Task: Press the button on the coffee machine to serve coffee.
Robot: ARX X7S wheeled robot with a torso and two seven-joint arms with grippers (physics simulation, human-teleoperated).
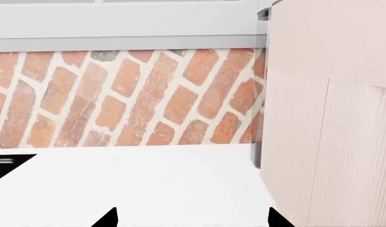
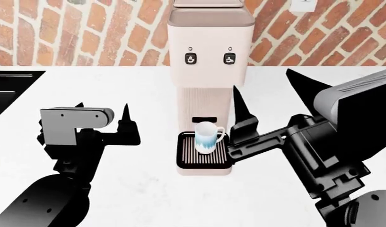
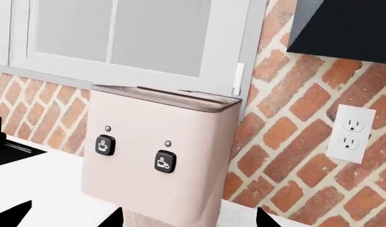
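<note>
Approach step: tall beige tower coffee machine (image 2: 209, 90), mug (image 2: 206, 137) on drip tray; right gripper (image 2: 272, 101), fingers spread, must reach a dark cup-icon button (image 2: 230, 59); left gripper (image 2: 103, 113) likewise spread, idle.

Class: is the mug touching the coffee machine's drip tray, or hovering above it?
Touching. The head view shows the mug standing upright on the slatted drip tray, its base flush with the slats and no gap beneath.

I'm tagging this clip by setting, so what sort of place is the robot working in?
Most likely a home kitchen: a white countertop against a brick backsplash, a beige coffee machine with a mug on its tray, and a wall outlet.
</note>
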